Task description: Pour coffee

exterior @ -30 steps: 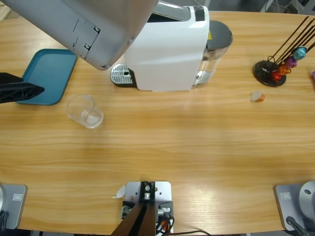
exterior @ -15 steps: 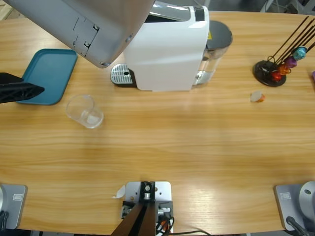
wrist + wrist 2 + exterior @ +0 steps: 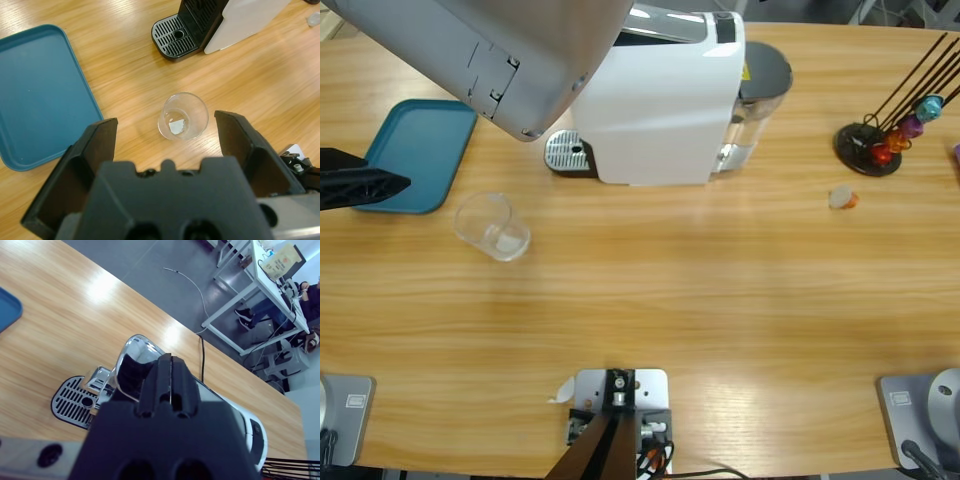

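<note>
Almost nothing has moved since the earlier frames; only the big silver arm (image 3: 500,60) over the desk's (image 3: 720,300) far left has shifted a touch. We judge it hangs above the white coffee machine (image 3: 665,100) so the right end effector (image 3: 171,385), clenched with nothing between its jaws, can press down on the silver lid (image 3: 137,347). Our teal tray (image 3: 415,155) waits near the left edge. Left end effector (image 3: 167,137) hovers released, jaws short of the clear tumbler (image 3: 183,116), which stands short of the drip grille (image 3: 175,36). We see no coffee yet and no legible writing.
</note>
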Controlling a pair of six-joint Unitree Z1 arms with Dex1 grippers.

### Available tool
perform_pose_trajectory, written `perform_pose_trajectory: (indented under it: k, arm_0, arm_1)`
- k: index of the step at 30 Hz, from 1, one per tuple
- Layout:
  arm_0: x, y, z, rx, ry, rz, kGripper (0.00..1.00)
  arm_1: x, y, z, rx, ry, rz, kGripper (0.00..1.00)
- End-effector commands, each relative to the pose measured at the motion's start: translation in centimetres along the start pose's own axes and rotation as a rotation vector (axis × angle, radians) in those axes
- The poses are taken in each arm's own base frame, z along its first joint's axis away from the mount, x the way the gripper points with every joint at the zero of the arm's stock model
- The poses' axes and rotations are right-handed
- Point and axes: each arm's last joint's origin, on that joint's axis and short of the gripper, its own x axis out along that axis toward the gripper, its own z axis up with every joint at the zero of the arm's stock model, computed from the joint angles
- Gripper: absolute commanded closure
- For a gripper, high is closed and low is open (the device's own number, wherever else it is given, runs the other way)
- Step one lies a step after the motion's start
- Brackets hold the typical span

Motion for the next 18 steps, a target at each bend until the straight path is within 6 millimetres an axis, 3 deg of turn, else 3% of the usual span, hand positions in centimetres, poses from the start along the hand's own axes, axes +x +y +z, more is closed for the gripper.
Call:
perform_pose_trajectory:
  k: [1, 18]
  arm_0:
    - [1.1, 0.0, -0.8, 0.014, 0.052, -0.010, 0.170]
    - [1.1, -0.2, -0.9, 0.025, 0.056, -0.016, 0.170]
  arm_1:
    - [7.2, 8.6, -8.4, -0.220, 0.220, 0.028, 1.000]
    - [7.3, 10.0, -10.3, -0.190, 0.256, 0.042, 1.000]
